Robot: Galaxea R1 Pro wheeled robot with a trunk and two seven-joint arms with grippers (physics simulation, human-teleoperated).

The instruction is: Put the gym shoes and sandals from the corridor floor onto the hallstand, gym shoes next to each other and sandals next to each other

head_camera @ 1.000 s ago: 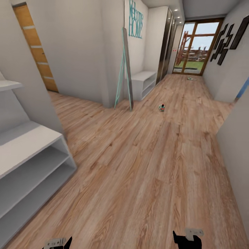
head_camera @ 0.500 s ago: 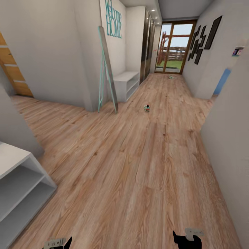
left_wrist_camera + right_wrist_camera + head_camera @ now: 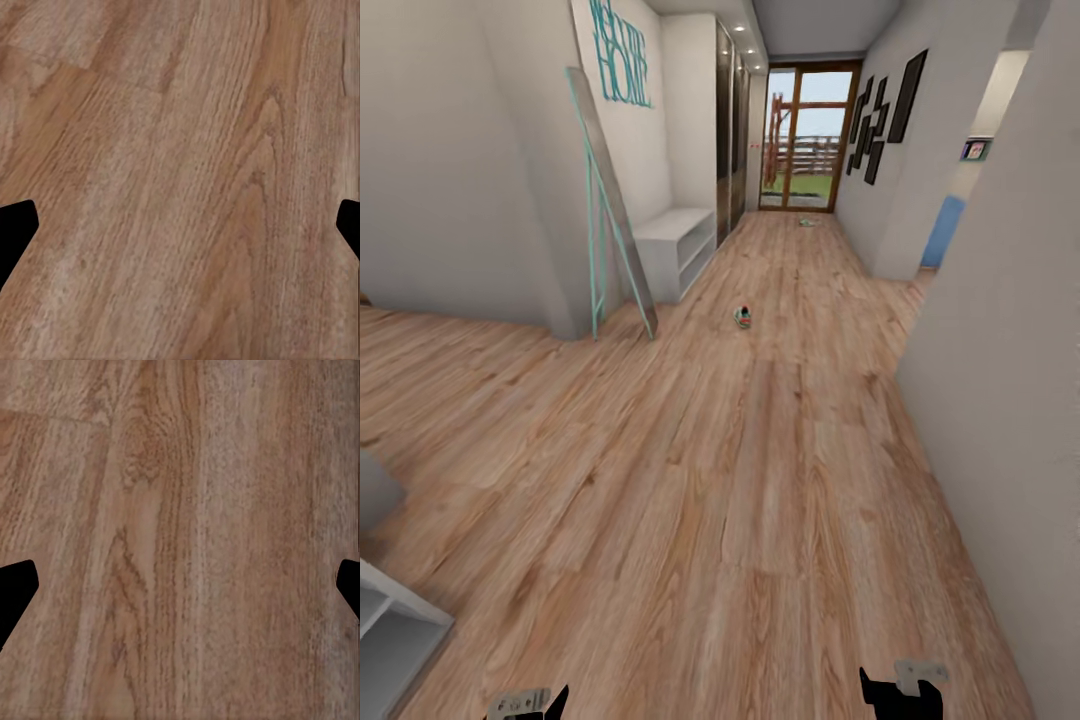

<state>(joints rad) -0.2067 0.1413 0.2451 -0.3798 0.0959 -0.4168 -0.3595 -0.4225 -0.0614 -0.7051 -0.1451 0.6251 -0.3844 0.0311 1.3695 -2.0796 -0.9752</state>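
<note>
One gym shoe (image 3: pixel 743 317), white with green and red, lies on the corridor floor (image 3: pixel 760 480) well ahead of me. A second small pale-green thing (image 3: pixel 808 222) lies far off near the glass door, too small to tell what it is. A corner of the white hallstand (image 3: pixel 390 625) with its open shelves shows at the lower left. The sandals are out of view. My left gripper (image 3: pixel 528 703) (image 3: pixel 180 232) and right gripper (image 3: pixel 900 690) (image 3: pixel 180 592) hang low over bare planks. Both are open with nothing between the fingers.
A tall mirror with a teal frame (image 3: pixel 610 200) leans on the left wall. Beyond it stands a white bench with shelves (image 3: pixel 678 240). A grey wall (image 3: pixel 1010 400) runs close along my right. A glass door (image 3: pixel 800 140) ends the corridor.
The whole view has swung to the right, so the camera turned: the hallstand has slid almost out at the left. The shoe has not moved on the floor. Both grippers are as before.
</note>
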